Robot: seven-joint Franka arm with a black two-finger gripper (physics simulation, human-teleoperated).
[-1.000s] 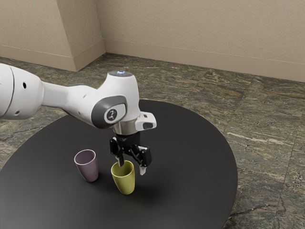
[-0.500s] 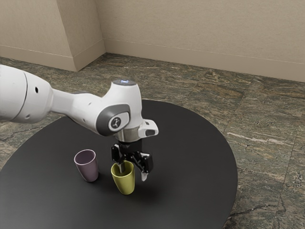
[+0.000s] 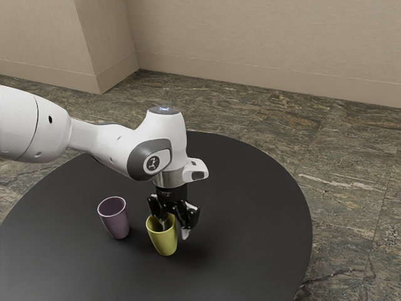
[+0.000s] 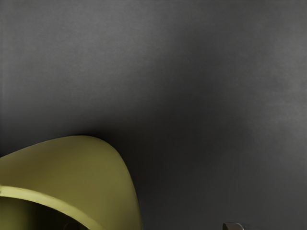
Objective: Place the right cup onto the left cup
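The black two-finger gripper (image 3: 175, 230) stands open over the rim of the smooth yellow tapered cup (image 3: 163, 242), one finger inside, the other outside towards the exterior view's right, apart from the wall. This cup sits upright on the round black table (image 3: 250, 251); the smooth mauve tapered cup (image 3: 115, 219) stands left of it, slightly farther.

Tool (image 3: 174, 228) downward, fingers (image 3: 185, 234) parted (arm (image 3: 103, 141) bent above).

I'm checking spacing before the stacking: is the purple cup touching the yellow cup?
Apart: the exterior view shows black tabletop between the purple cup and the yellow cup, from their rims down to their bases.
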